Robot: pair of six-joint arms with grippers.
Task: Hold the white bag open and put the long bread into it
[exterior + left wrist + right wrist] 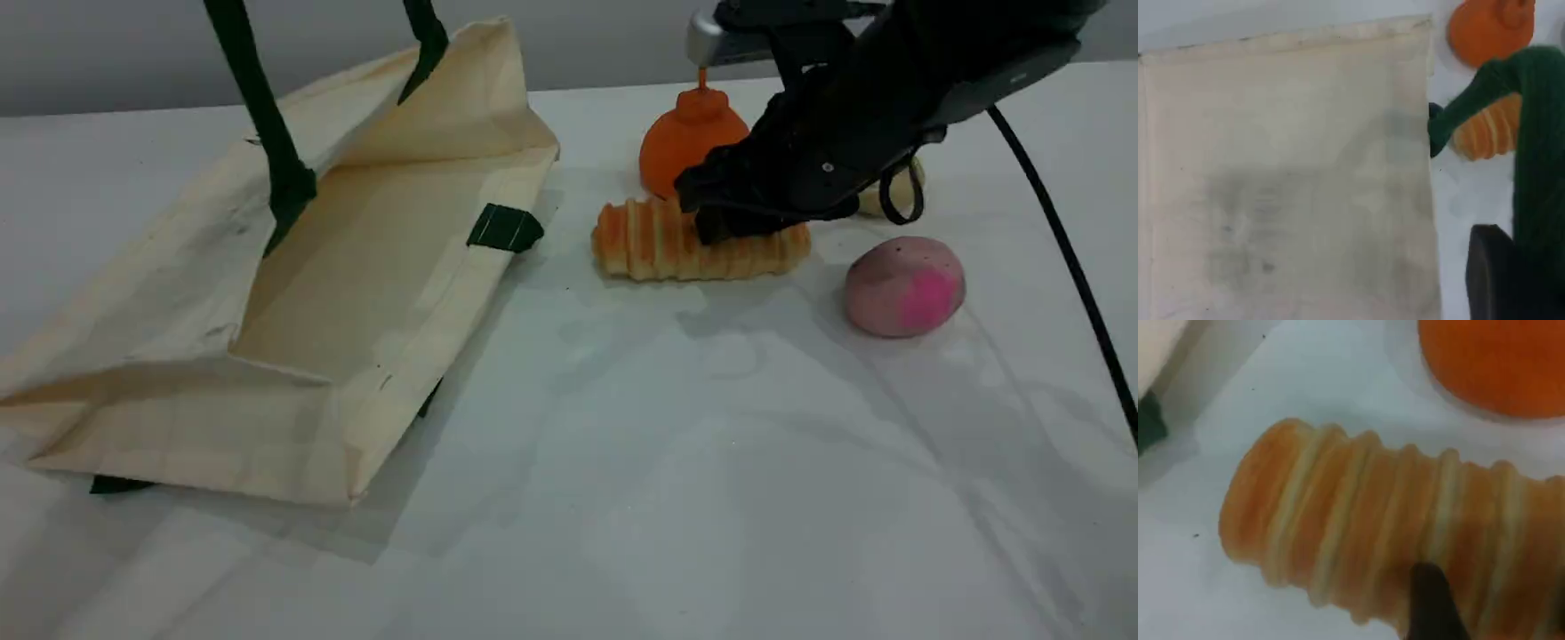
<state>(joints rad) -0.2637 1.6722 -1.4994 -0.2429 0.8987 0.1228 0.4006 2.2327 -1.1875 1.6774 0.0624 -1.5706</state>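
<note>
The white bag (178,427) lies on the left side of the counter (711,489). Its upper panel is pulled up by a dark green handle (267,124) that runs taut off the top of the scene view, so the cream inside shows. In the left wrist view that handle (1538,153) runs down beside the dark fingertip (1491,273) of the left hand. The left hand is clenched on the handle and holds it off the counter. The second handle's green tab (505,228) lies on the bag's lower rim, on the side facing the bread.

The long bread (649,244) lies crosswise on the counter near the far edge, just right of the bag's mouth, with a strip of counter between them. The right hand (725,222) is down over the right half of the bread, and one dark fingertip (1431,600) sits against its ridged near side. I cannot tell whether the right hand is squeezing the bread or only straddling it. The bread rests on the counter.

An orange fruit (685,142) with a stem stands just behind the bread toward the far edge, and a thin band of counter shows between the two in the right wrist view. A pink-blotched ball (902,286) lies to the right of the bread, apart from it. A pale object (902,191) is mostly hidden behind the right arm. A black cable (1067,258) trails along the right edge.
</note>
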